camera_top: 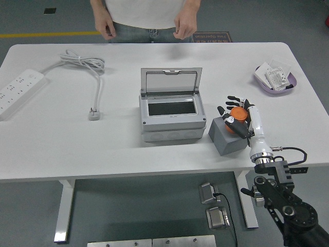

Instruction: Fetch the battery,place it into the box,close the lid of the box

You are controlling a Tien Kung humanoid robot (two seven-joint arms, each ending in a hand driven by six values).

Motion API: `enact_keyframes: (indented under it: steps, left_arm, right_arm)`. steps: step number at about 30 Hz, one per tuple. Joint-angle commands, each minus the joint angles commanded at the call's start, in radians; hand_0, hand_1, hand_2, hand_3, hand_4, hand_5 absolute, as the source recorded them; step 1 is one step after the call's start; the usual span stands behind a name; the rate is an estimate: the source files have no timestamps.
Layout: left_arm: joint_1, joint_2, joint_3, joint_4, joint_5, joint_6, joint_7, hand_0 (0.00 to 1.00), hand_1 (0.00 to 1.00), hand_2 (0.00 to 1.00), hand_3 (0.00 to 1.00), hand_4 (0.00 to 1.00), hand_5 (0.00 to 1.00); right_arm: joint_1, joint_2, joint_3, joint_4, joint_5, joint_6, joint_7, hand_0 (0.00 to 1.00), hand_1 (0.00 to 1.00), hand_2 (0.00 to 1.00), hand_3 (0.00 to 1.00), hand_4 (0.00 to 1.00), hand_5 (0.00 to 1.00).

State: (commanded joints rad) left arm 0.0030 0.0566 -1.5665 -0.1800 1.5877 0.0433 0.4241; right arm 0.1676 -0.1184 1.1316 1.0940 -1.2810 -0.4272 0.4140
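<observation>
A grey box (169,123) stands at the table's middle with its clear lid (170,82) tilted up and open. To its right a dark grey block (226,138) carries an orange battery (237,114). My right hand (234,116) reaches in from the lower right and its black fingers (226,121) are curled around the orange battery on top of the block. The left hand is out of view.
A white power strip (18,91) and its coiled cable (85,64) lie at the left. A purple dish (276,78) with white parts sits at the back right. A person stands at the far edge, both hands (105,25) hanging above the table's rim.
</observation>
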Motion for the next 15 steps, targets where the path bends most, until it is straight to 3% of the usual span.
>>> enact_keyframes:
  steps: [3, 4, 15]
  left_arm:
    - [0.000, 0.000, -0.001, 0.000, 0.001, 0.000, 0.001, 0.613, 0.632, 0.504, 0.636, 0.759, 0.164]
    - [0.000, 0.000, -0.001, 0.000, 0.002, 0.000, 0.001, 0.612, 0.632, 0.504, 0.635, 0.757, 0.164]
    - [-0.001, 0.000, -0.004, 0.000, 0.006, 0.000, 0.001, 0.612, 0.632, 0.504, 0.635, 0.757, 0.162]
  right_arm:
    - [-0.001, -0.001, -0.001, -0.001, -0.001, -0.001, -0.002, 0.466, 0.611, 0.607, 0.640, 0.626, 0.097]
    - [-0.001, -0.001, -0.001, -0.002, -0.002, -0.001, -0.003, 0.481, 0.606, 0.600, 0.639, 0.557, 0.037]
    - [-0.002, -0.002, -0.003, -0.004, 0.019, 0.006, 0.002, 0.505, 0.614, 0.596, 0.634, 0.509, 0.023]
